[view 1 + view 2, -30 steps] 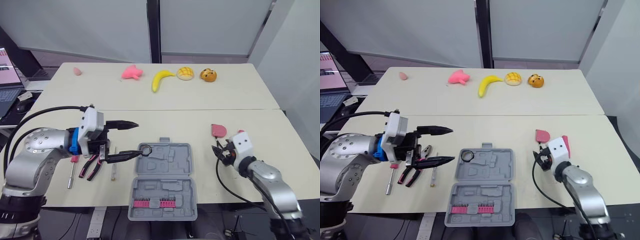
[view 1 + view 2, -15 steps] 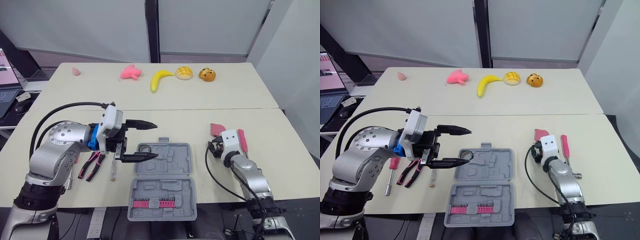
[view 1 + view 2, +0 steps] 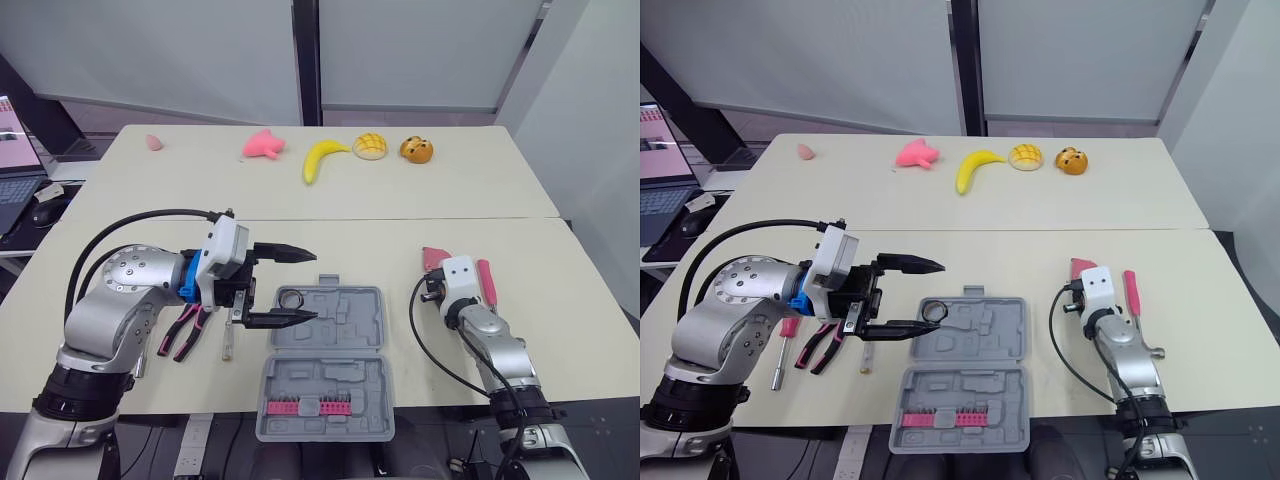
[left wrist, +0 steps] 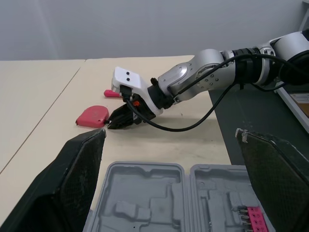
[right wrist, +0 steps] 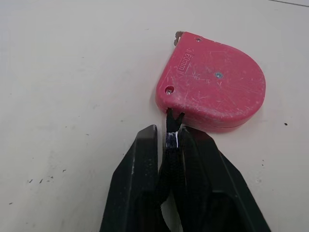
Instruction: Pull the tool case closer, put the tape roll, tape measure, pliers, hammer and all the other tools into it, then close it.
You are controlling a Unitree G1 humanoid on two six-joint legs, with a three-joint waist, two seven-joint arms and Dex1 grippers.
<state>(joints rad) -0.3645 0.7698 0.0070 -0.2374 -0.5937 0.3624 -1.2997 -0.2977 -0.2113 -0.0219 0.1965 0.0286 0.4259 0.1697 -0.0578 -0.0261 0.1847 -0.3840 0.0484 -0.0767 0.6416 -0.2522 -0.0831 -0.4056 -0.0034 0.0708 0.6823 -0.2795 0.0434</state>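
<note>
Right wrist view: right hand (image 5: 170,136) was still closing on the black strap (image 5: 170,118) of the pink tape measure (image 5: 217,87), which lay flat on the tabletop (image 5: 72,72). The head views put the tape measure at 2 o'clock of the case (image 3: 325,345), well apart from it. Left hand (image 3: 313,285) hung over the case's 10 o'clock corner, fingers wide apart, gripping nothing.

Step in hand, as I read it: picking up the tape measure by its strap. The next move called for a lift, a carry toward 8 o'clock to the case, and a release over a free pocket. Hung from the strap it would likely swing, so go slow and clear the rim.

Containers: the case lay open and flat near the tabletop's 6 o'clock edge, and looked pulled close enough.
- **Far half:** moulded pockets, with a black ring (image 3: 291,298), probably the tape roll, seemingly in the 11 o'clock corner. The other pockets looked unfilled.
- **Near half:** a row of pink bits (image 3: 300,407).

Outside the case:
- pliers (image 3: 185,330) and a small screwdriver (image 3: 228,340) at 9 o'clock of it
- a pink-handled tool (image 3: 486,280) just beside the right hand at 3 o'clock; couldn't tell if it was the hammer

Closing was not yet due.
</note>
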